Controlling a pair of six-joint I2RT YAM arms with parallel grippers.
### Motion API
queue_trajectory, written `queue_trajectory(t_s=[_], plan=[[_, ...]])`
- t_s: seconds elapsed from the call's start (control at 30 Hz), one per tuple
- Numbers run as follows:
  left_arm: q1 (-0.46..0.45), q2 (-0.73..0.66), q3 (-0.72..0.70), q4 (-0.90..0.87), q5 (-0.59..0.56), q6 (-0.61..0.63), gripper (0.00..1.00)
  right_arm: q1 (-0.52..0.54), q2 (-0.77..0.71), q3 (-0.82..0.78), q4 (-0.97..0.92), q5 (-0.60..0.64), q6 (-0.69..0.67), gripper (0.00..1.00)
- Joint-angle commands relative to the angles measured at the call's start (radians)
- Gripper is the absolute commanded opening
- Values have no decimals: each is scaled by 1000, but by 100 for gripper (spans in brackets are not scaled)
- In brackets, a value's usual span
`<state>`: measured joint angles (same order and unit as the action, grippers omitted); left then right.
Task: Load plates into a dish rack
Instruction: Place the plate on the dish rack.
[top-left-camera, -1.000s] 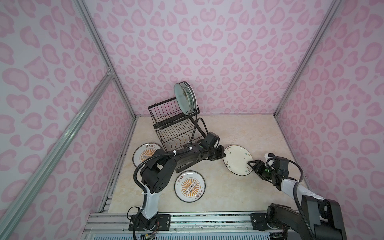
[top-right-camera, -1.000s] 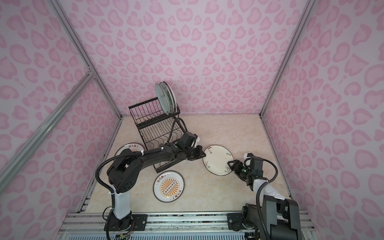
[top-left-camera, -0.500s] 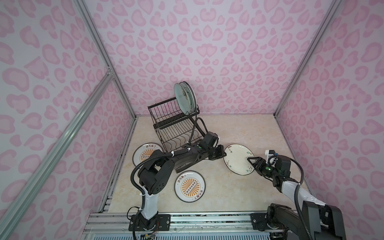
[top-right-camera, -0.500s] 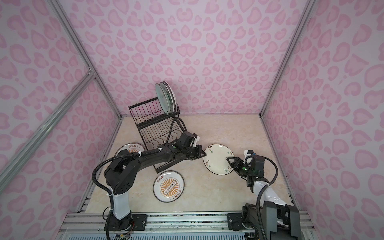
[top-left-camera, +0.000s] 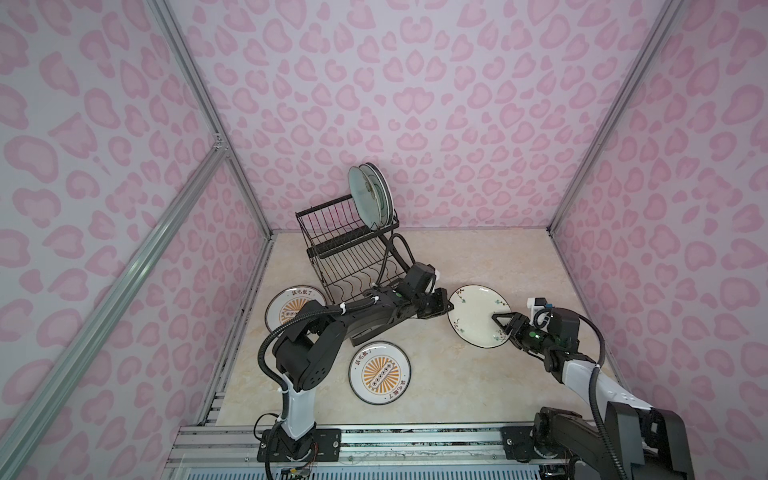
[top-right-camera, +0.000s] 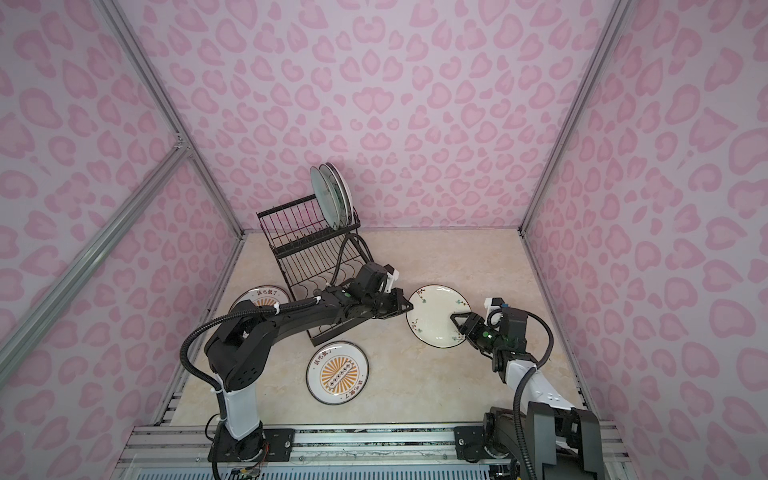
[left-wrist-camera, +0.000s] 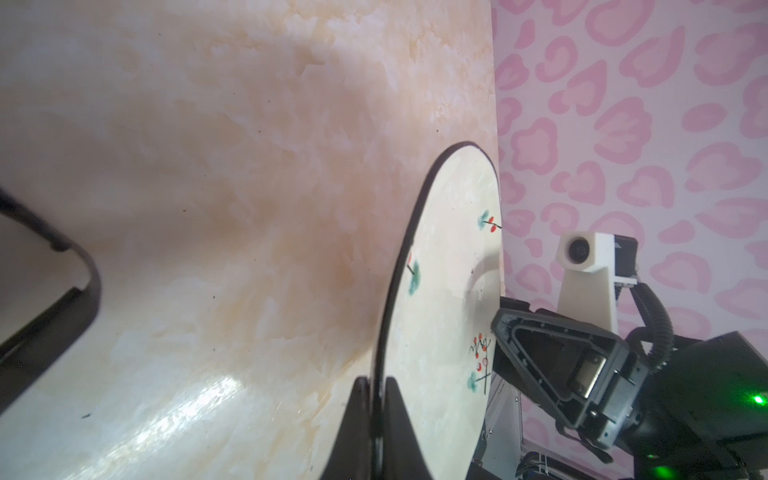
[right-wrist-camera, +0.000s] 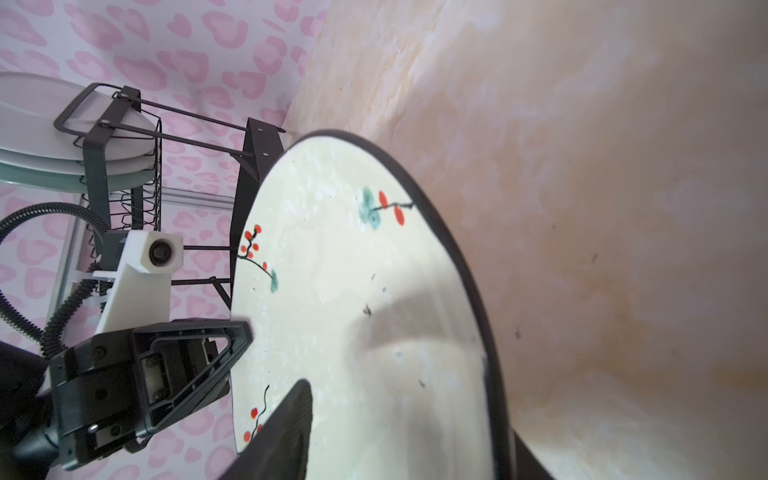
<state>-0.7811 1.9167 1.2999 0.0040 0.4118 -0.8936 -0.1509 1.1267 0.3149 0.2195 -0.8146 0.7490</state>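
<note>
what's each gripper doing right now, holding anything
Left gripper: closed on the rim of the round cream ceramic plate with floral sprigs.
Right gripper: open, jaws either side of that plate's opposite rim.

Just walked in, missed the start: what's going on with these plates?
The left claw is shut on the rim of the cream floral plate. The right claw straddles the opposite rim, jaws not yet clamped. Several plates already stand in the dish rack; two sunburst plates lie flat on the table.
</note>
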Motion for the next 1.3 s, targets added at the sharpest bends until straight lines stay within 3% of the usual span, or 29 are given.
queue_trajectory(t_s=[0.0, 0.43, 0.8, 0.9, 1.07, 1.17, 1.27], plan=[[0, -28, -2, 105, 39, -7, 3, 20, 20, 7, 56, -36, 11, 56], [-1, -28, -7, 104, 39, 1, 3, 37, 48, 8, 117, -52, 53, 39], [0, -30, -4, 94, 39, 4, 3, 37, 54, 7, 141, -63, 70, 12], [-1, -31, -3, 91, 39, 6, 3, 38, 55, 8, 141, -64, 73, 0], [0, -38, -2, 71, 22, 13, 4, 37, 56, 7, 144, -65, 75, 0], [0, -41, -2, 63, 16, 15, 17, 37, 55, 7, 143, -64, 74, 0], [-1, -45, -4, 63, 16, 17, 24, 36, 50, 7, 143, -63, 76, 0]])
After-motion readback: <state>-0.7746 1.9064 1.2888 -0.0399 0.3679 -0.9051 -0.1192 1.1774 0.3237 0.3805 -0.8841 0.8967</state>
